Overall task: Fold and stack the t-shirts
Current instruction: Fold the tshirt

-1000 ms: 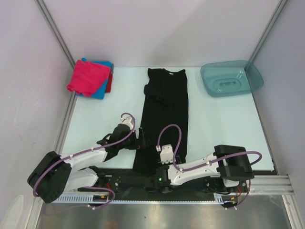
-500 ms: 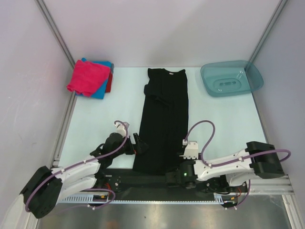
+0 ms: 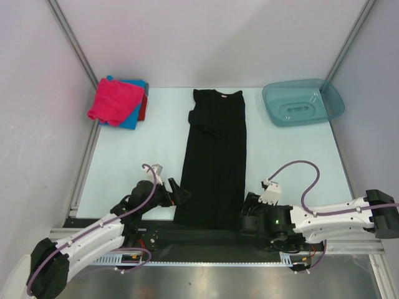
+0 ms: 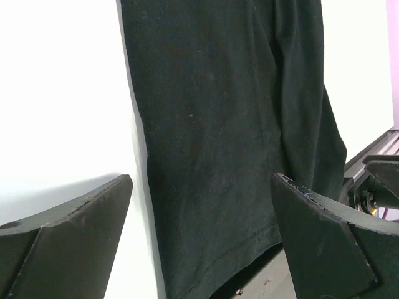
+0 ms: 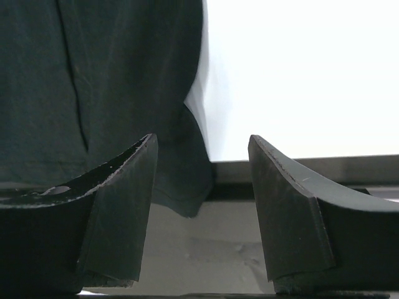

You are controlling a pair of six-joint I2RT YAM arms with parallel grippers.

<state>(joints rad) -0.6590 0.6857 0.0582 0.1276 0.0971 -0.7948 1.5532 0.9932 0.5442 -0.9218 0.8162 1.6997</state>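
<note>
We see a plain black shirt (image 3: 215,156), which reads as dull charcoal with a greenish cast in both wrist views. In the pile we count a magenta-pink shirt (image 3: 112,99), a blue shirt (image 3: 132,117) and a red shirt (image 3: 144,109), each one solid colour. The table (image 3: 137,149) is pale mint and looks nearly white up close. The basin (image 3: 303,103) is translucent teal. The left arm (image 3: 93,233) and right arm (image 3: 330,215) are white and black, with purple cables (image 3: 298,163) and matt black fingers (image 4: 62,243). The walls (image 3: 206,37) are pale lilac-grey.
</note>
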